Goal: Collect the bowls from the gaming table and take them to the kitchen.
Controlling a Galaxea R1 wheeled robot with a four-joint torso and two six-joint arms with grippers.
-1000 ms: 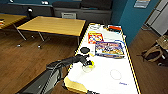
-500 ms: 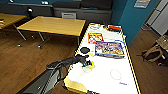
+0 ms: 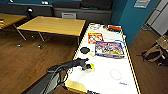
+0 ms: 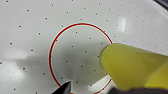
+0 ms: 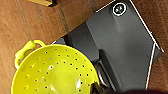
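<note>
A long glossy white table with yellow wooden edges [image 3: 130, 62] carries a small black bowl [image 3: 84, 50] near its left edge and a printed circle further right. The left gripper [image 3: 86, 66] hovers over a red printed circle [image 4: 80, 56], holding something yellow. The right gripper [image 5: 100, 88] carries a yellow plastic colander [image 5: 53, 71]; its grip cannot be judged. The dishes look light, stiff and slippery, best pinched at the rim.

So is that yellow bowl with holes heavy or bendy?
Probably light: the yellow colander looks like thin plastic, dotted with holes. Likely stiff rather than floppy, since its rim holds a neat round curve. Its glossy inside may be slippery.
</note>
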